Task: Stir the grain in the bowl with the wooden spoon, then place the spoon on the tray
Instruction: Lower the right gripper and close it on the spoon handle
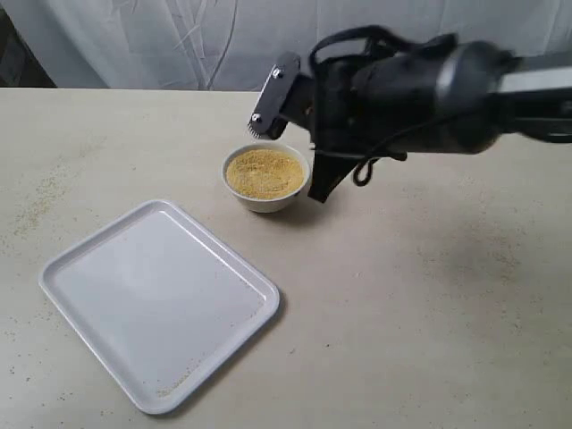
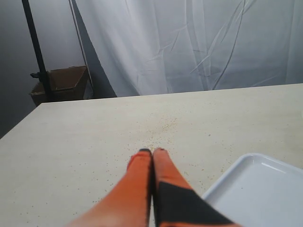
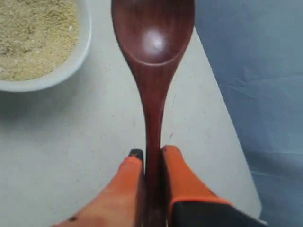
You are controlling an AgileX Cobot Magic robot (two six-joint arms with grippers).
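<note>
The right gripper [image 3: 152,158] clamps the slender handle of the wooden spoon [image 3: 152,71]. The spoon's scoop hangs over the bare surface [image 3: 71,142] just beside the bowl [image 3: 81,45], clear of the grain [image 3: 33,33]. The spoon looks light and stiff, and its glossy finish could let it twist between the pads. The hold well back on the handle seems sound for stirring, provided it is kept firm. The small bowl may slide under a sideways push, and the loose grain would spill easily over its rim.

Only the right wrist view shows this grip. In the exterior view the blurred right arm [image 1: 429,89] hides most of the spoon, but that view alone places the tray [image 1: 161,295] to the near left of the bowl, apart from it. The left wrist view adds the left gripper [image 2: 152,152], fingers pressed together on nothing, above the surface by a tray corner, with stray grains scattered beyond.
</note>
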